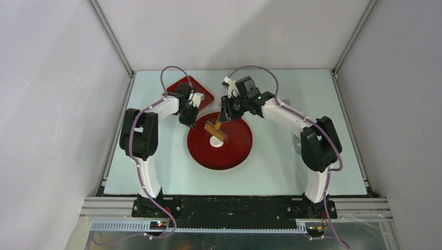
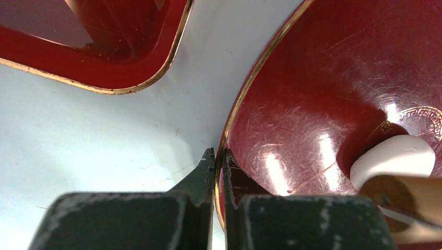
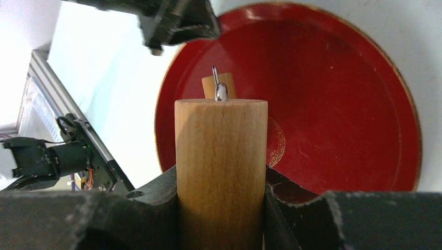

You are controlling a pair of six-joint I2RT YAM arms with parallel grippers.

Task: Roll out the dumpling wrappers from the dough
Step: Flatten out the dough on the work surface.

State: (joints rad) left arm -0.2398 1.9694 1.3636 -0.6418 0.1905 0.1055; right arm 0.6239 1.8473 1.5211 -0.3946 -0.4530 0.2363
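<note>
Rolling step: centred on the round red plate [image 1: 208, 162], a thick white dough lump [image 2: 393, 156] lies under the wooden rolling pin [image 1: 217, 130], whose handle the right gripper [image 3: 221, 179] clasps; the left gripper [image 2: 216, 156] pinches the plate's rim. Next, the pin probably must press across the lump to thin it. Beyond, a square red tray [image 1: 206, 94]; no legible writing.

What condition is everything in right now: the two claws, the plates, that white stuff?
left gripper: shut on the rim of the round plate.
right gripper: shut on the handle of the rolling pin.
rolling pin: held, roller end just above the dough.
dough: thick lump, not yet flat.
round plate: lying flat, rim pinched.
square tray: lying flat, untouched.
</note>
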